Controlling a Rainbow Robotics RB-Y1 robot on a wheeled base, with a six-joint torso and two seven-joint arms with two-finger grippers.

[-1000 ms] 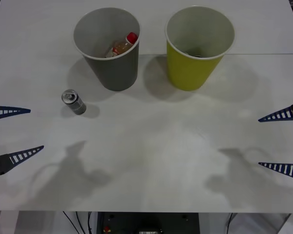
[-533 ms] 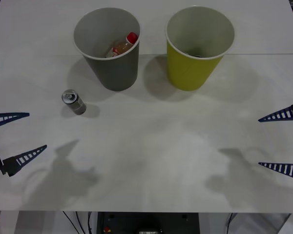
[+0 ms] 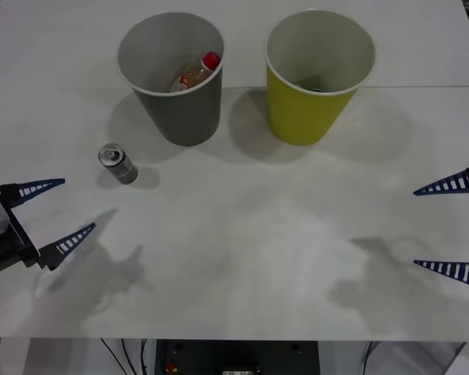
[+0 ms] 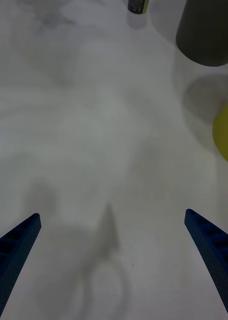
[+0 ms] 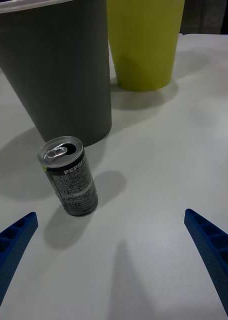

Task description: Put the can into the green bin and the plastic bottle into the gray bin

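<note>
Hovering at the near left of the white table [image 3: 242, 234], the left gripper [image 3: 59, 211] has its blue ribbed fingers spread wide with nothing between them, pointed toward the can [image 3: 118, 163]. That can stands upright on the table just beyond the fingertips, apart from them, and near the foot of the gray bin [image 3: 172, 74]. From the left wrist view the can [image 5: 68, 176] shows an opened silver top and a printed dark wall, with the gray bin [image 5: 58, 70] close behind it and the green bin [image 5: 144, 42] farther off.

Being small, thin-walled and probably empty, the can should be light, stiff enough for a modest squeeze but easy to dent, and its smooth round side may slip or tip if nudged off-center. The best hold looks to be across the middle of its body, fingers on opposite sides.

Farther right, the plastic bottle [image 3: 197, 73] already lies tilted inside the gray bin, red cap uppermost, so that half of the task appears done. The green bin [image 3: 316, 78] stands just right of the gray one, with something dark at its bottom that I cannot identify.

At the far right edge, the right gripper [image 3: 452, 226] waits with fingers apart and empty, well away from everything.
</note>
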